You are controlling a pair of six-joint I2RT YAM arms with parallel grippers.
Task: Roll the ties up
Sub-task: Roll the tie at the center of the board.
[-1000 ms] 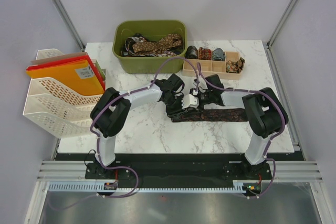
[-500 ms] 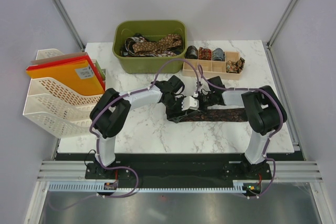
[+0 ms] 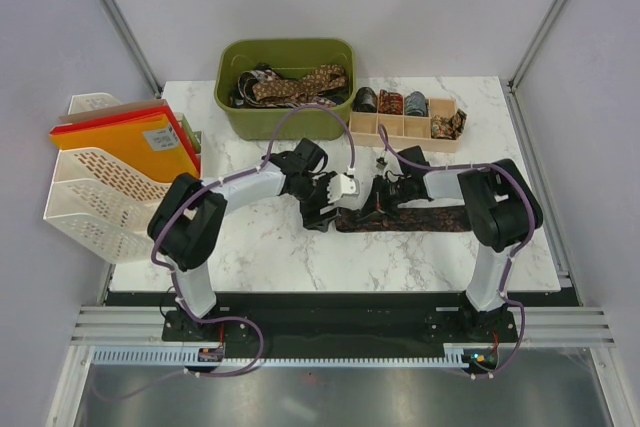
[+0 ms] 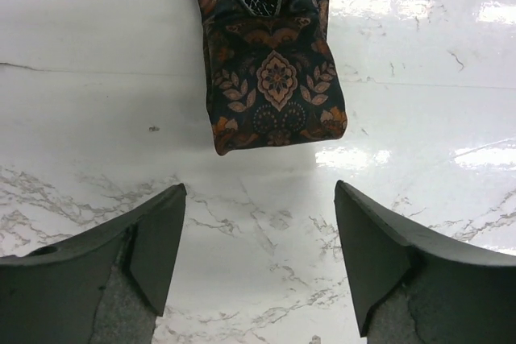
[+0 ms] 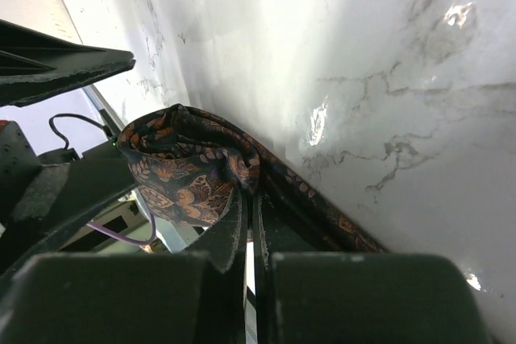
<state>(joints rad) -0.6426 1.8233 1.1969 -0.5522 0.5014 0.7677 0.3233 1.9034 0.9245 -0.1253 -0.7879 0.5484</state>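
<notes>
A dark brown, orange-printed fabric tie is laid flat. Its curled end is shown pinched by the right gripper in the wrist view alone. The left gripper is spread wide.

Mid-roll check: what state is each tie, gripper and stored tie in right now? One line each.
Tie on the table: mostly flat, one end folded over, roll barely begun.
Left gripper: open, empty, facing the folded end.
Right gripper: shut on the tie's folded end.
Ties in the green bin: loose, unrolled.
Ties in the tray: rolled.
</notes>
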